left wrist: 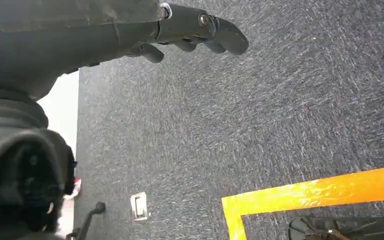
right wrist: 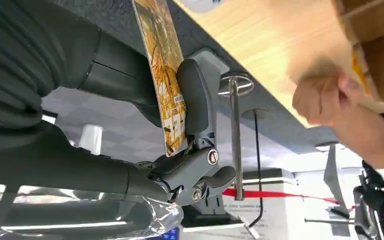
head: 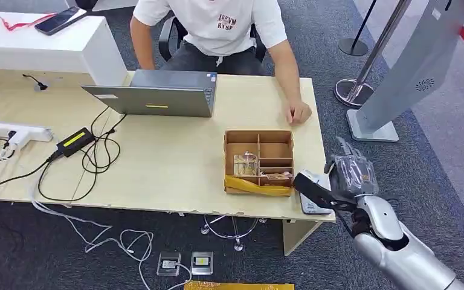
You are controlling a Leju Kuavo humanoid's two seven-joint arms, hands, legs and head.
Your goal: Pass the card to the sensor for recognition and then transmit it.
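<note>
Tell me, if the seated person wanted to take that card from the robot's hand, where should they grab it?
By the free end of the card sticking out past the right hand. The thumb and fingers pinch its other end, so come from the uncovered end, gripping its flat faces.

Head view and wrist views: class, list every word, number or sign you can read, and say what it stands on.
White T-shirt of the seated person: two lines of red letters, too blurred to read.
Laptop: small yellow label on the lid, too small to read.
Black power adapter: yellow label, unreadable.
Card pinched by the right hand: printed picture and a small white code patch, no legible words.
</note>
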